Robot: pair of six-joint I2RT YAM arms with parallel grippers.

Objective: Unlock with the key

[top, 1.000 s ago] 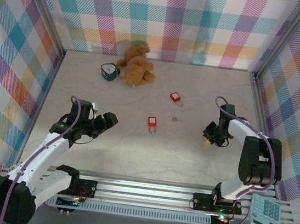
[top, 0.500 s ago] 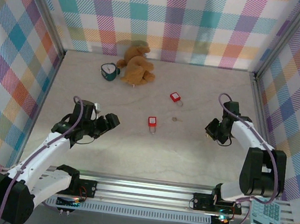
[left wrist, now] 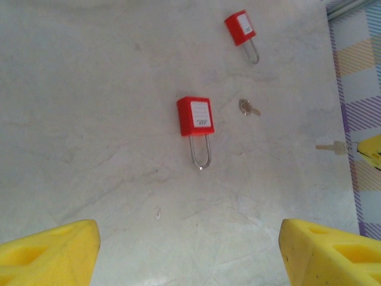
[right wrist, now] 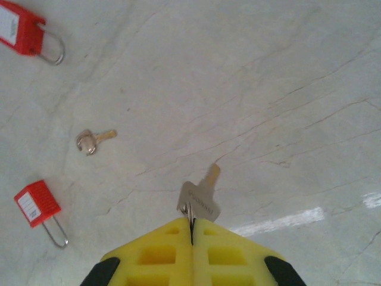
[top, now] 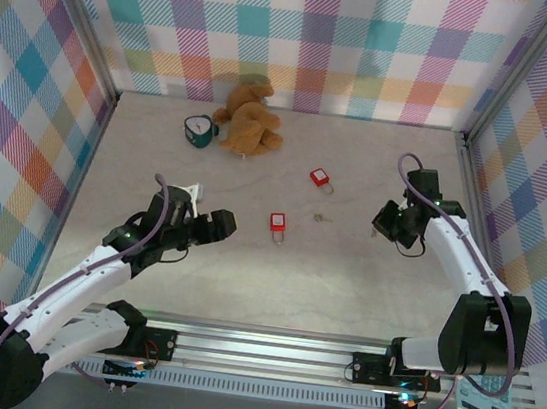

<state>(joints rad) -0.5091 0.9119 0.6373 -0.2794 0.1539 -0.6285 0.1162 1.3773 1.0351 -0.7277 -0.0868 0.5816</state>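
- My right gripper point(right wrist: 191, 229) is clenched on the small pale metal key point(right wrist: 199, 195). It pinches the key's head, and the blade pokes out ahead over the pale marbled table point(right wrist: 297, 89).
- My left gripper point(left wrist: 190, 256) is released, its yellow fingers point(left wrist: 47, 250) spread wide with nothing between them.
- Ahead of it lies a red square padlock with a wire shackle point(left wrist: 195, 116). A second loose little key point(left wrist: 249, 108) rests near that padlock, and another red padlock point(left wrist: 240, 28) lies further off.
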